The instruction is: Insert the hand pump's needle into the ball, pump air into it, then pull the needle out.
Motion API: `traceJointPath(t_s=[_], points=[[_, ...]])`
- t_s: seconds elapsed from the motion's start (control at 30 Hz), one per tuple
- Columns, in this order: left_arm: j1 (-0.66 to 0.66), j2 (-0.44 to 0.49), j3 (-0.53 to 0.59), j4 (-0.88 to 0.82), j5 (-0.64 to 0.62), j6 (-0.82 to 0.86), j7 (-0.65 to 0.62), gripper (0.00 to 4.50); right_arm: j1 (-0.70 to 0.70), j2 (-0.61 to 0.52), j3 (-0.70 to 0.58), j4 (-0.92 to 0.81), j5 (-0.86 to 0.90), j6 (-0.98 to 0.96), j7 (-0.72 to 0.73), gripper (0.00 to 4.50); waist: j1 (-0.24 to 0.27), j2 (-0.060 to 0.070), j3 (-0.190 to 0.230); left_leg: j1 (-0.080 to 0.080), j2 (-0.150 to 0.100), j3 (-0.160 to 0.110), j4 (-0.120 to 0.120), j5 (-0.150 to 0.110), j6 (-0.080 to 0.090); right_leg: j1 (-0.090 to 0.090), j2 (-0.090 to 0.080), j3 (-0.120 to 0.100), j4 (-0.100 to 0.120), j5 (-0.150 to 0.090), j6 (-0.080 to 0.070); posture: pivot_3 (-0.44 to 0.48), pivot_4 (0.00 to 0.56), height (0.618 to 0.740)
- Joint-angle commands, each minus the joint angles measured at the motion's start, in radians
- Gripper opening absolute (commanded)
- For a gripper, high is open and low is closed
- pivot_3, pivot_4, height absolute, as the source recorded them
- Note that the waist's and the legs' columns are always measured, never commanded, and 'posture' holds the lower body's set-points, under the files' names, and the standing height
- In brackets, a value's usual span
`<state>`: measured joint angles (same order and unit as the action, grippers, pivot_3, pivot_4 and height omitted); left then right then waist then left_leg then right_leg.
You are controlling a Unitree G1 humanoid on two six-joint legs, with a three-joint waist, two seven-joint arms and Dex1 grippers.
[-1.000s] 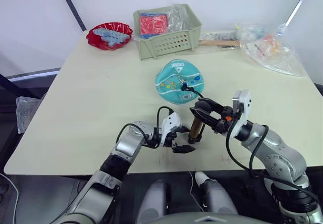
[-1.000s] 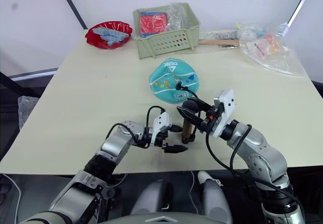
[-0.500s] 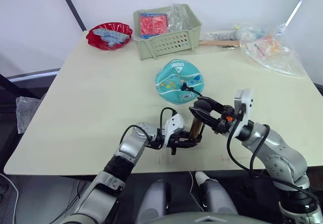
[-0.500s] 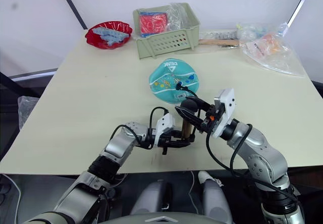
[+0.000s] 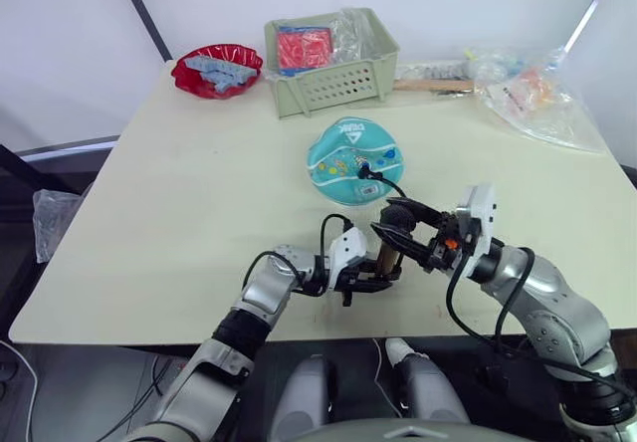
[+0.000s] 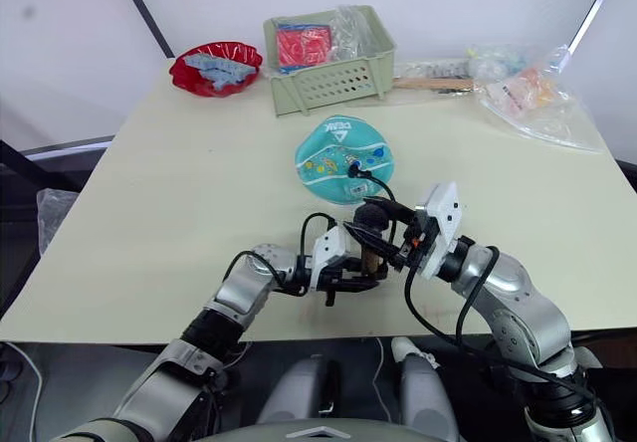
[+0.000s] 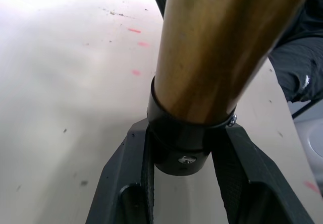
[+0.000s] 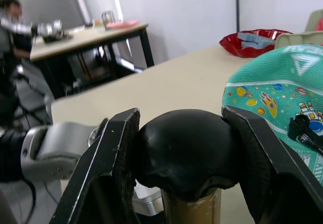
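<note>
The hand pump (image 5: 384,256) stands upright near the table's front edge, its gold-bronze barrel (image 7: 217,47) rising from a black end cap. My left gripper (image 7: 184,148) is shut on that bottom cap, one finger on each side. My right gripper (image 8: 184,148) is shut on the rounded black handle (image 5: 398,215) at the pump's top. The thin black hose (image 5: 393,187) runs from the pump to the teal ball (image 5: 352,159) in the middle of the table. The needle's black fitting (image 5: 364,173) sits against the ball; the pin itself is hidden.
At the back stand a green basket (image 5: 328,89) with a red packet inside and a red bowl (image 5: 216,71) of blue pieces. Crinkled plastic bags (image 5: 532,99) and a wooden stick (image 5: 433,85) lie at the back right. The table's front edge runs just below both grippers.
My left gripper slid right to the pump's base and went from open to shut on the bottom cap. The right gripper kept its hold on the handle.
</note>
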<state>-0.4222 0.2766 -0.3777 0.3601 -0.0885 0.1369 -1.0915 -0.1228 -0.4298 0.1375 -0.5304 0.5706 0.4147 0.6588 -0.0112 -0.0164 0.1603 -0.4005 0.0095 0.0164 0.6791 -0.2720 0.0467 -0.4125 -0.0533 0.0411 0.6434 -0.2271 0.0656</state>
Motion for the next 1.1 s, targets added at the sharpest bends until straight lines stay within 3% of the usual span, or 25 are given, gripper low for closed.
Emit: traceJointPath(t_s=[0.03,0.47,1.1], points=[[-0.045,-0.041,0.019,0.065,0.004,-0.056,0.031,1.12,0.027,-0.049,0.016,-0.037,-0.071,-0.071,0.056,2.08,0.001,0.000,0.000,0.000,-0.001,0.000,0.000,0.000,0.000,0.000,0.000,0.000,0.000,0.000,0.000,0.000,0.150,0.738],[-0.127,-0.136,0.026,0.267,0.069,-0.179,0.088,1.12,0.181,-0.102,-0.063,0.018,-0.113,-0.250,0.102,2.08,0.005,-0.001,0.000,0.000,-0.002,0.000,0.001,0.000,0.000,0.001,0.000,0.000,0.000,0.000,0.000,0.000,0.150,0.738],[-0.117,-0.152,0.042,0.254,0.049,-0.156,0.052,1.12,0.200,-0.119,-0.061,0.097,-0.107,-0.210,0.083,2.08,0.006,-0.001,-0.001,0.001,-0.001,-0.001,0.003,0.000,0.000,0.002,0.000,0.000,0.000,0.001,0.001,0.000,0.150,0.738]])
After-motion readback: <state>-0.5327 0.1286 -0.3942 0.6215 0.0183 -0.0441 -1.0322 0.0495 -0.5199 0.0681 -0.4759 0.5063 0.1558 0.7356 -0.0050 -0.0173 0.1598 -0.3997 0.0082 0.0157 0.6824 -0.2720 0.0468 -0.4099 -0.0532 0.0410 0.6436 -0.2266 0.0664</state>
